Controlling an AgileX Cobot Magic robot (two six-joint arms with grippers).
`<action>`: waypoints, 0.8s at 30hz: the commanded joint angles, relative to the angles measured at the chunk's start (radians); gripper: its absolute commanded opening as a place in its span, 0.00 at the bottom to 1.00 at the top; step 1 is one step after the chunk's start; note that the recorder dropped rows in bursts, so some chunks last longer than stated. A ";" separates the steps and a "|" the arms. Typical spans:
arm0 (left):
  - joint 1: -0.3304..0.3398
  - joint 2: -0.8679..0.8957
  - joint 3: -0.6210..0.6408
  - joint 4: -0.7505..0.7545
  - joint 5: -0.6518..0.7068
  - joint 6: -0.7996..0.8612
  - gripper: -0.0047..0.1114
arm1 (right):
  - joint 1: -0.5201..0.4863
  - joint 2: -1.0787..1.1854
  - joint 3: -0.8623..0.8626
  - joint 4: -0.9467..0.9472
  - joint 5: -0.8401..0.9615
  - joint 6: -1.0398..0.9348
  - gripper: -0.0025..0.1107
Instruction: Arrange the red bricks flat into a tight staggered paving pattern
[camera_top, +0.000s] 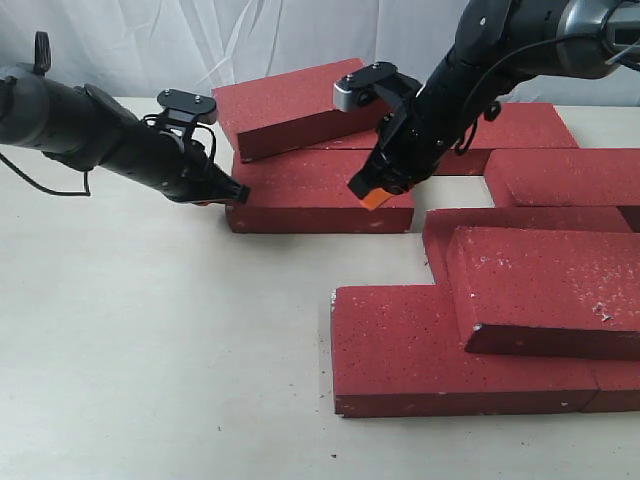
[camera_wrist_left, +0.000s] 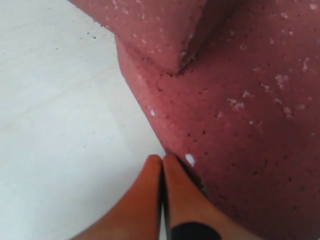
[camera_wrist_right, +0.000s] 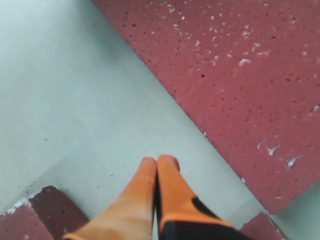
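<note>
On the white table, the red bricks lie in two loose groups, not yet a tight pattern.

- Rear group: a flat brick lies near the middle of the table. A leaning brick rests tilted across its back edge. More bricks lie flat behind and to the right.
- Front group: a front brick lies flat nearest the camera. An upper front brick lies tilted over its right part and over the brick behind it.
- Left gripper: at the left front corner of the flat brick. In the left wrist view its orange fingertips are pressed together with nothing between them, right at the brick's corner. The leaning brick's corner shows just beyond.
- Right gripper: in the exterior view it overlaps the right end of the flat brick. In the right wrist view the fingertips are together and empty. Bare table lies past them, with one brick face nearby and brick corners on either side. Contact with any brick cannot be told.
- A white curtain hangs behind the table.
</note>
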 joint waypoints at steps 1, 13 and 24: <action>-0.014 0.019 -0.017 -0.008 -0.002 0.002 0.04 | -0.005 -0.009 -0.004 0.015 0.037 -0.031 0.02; -0.047 0.021 -0.023 -0.003 -0.003 0.004 0.04 | -0.005 0.050 -0.004 -0.018 0.040 -0.067 0.02; -0.074 0.027 -0.027 -0.003 -0.027 0.004 0.04 | -0.005 0.050 -0.004 0.043 0.049 -0.067 0.02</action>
